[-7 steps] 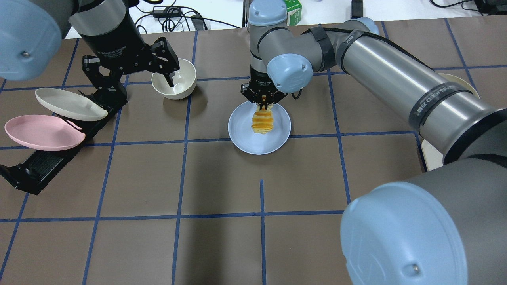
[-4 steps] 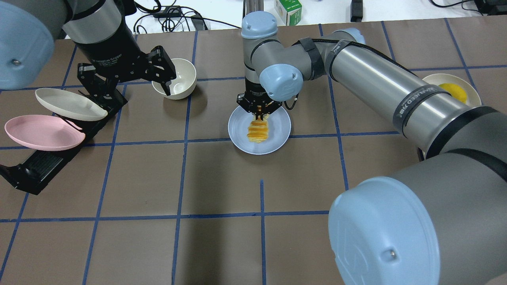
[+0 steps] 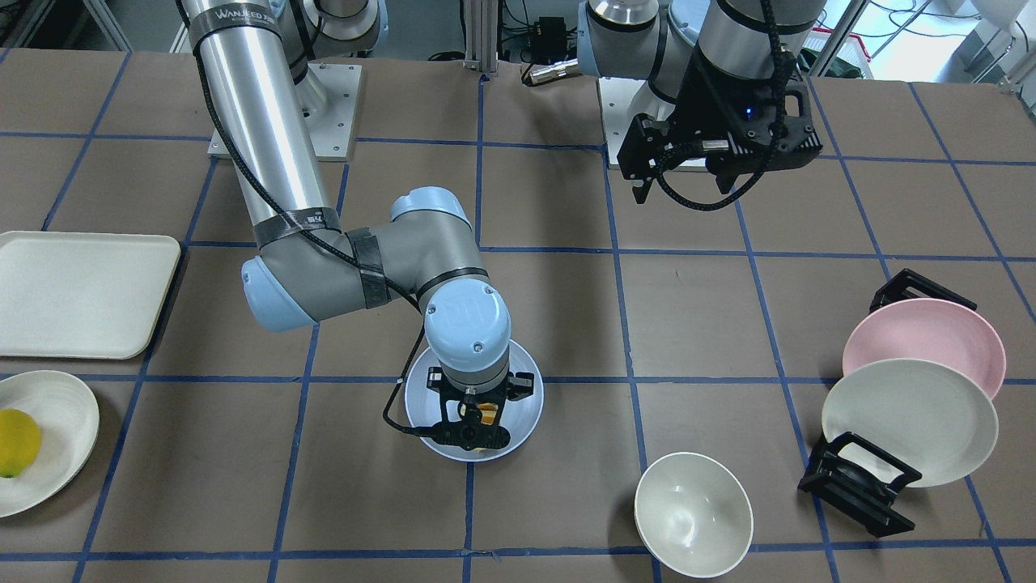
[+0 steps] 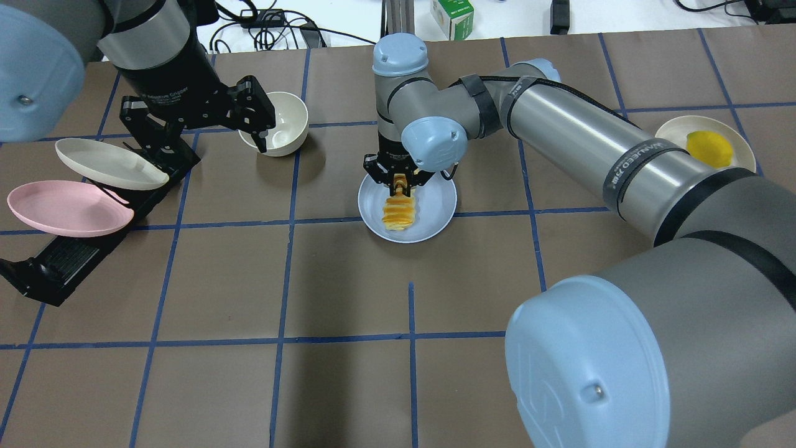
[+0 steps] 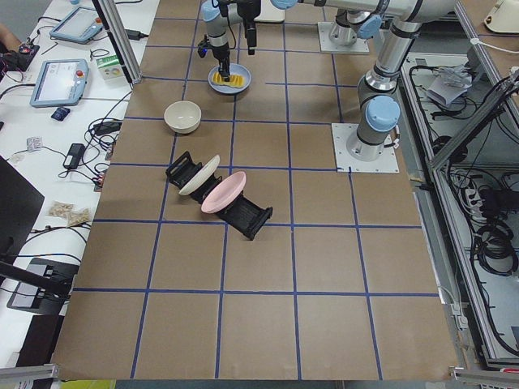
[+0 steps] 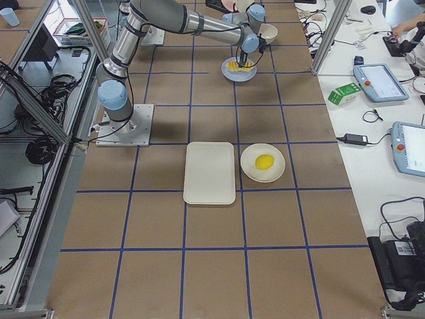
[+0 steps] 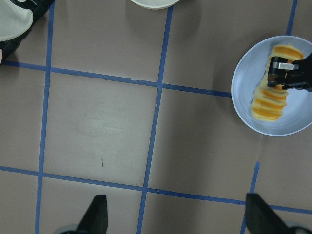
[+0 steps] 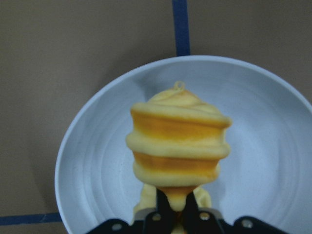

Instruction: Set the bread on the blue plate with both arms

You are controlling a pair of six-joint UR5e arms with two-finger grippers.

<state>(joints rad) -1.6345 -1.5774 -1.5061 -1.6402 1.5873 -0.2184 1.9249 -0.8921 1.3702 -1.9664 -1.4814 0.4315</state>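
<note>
1. Two tools do different work. The right tool is at the middle of the bread, its fingers starting to open.
2. Held by its middle, the bread sits low over the middle of the blue plate, probably so that it lies lengthwise inside the rim. Whether it fully rests there yet, I cannot tell.
3. The left tool hovers high above the table, left of the plate, with its fingers wide apart and empty. It seems to be kept out of the way.
4. White lettering on the right arm's black band reads "WANJEED". Print on the green box at the far edge is too small to read.
</note>
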